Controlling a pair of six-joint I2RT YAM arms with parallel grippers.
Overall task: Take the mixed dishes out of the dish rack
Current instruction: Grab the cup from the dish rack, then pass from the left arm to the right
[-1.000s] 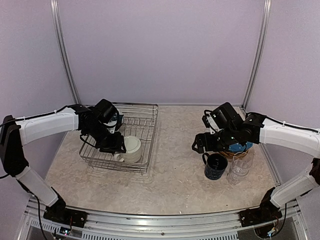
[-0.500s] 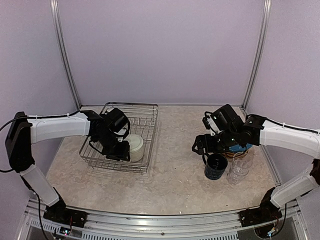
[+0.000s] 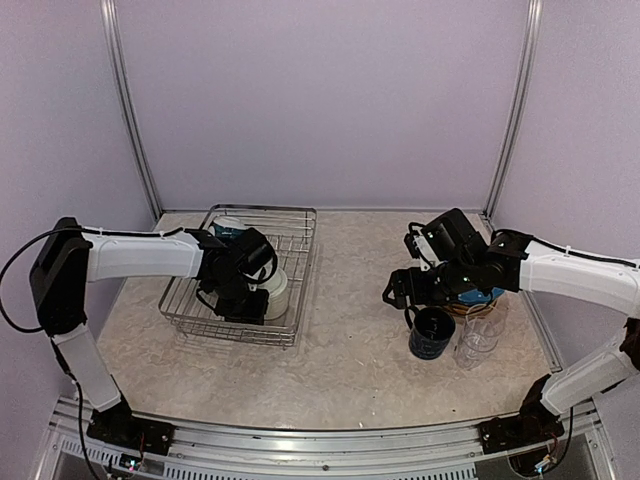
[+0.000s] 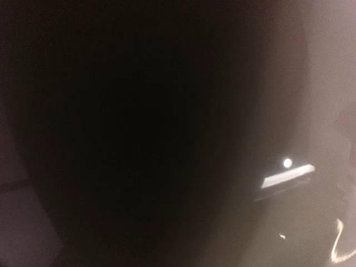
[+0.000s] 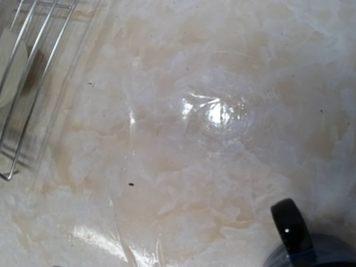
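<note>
Your left gripper [image 3: 243, 296] has slid toward 3 o'clock against the cream mug [image 3: 279, 291] in the rack [image 3: 292, 240], grip unreadable, while the right gripper [image 3: 398, 290] hangs at 10 o'clock of the navy mug [image 3: 431, 335], fingers' state unclear.

Beige, marbled tabletop [image 3: 345, 350] — glossy, with a bright glare patch in the right wrist view. Behind it, plain lilac walls [image 3: 320, 100] framed by two slim metal posts [image 3: 132, 120] at the back corners. Along the near edge — a silver rail [image 3: 300, 447].
</note>
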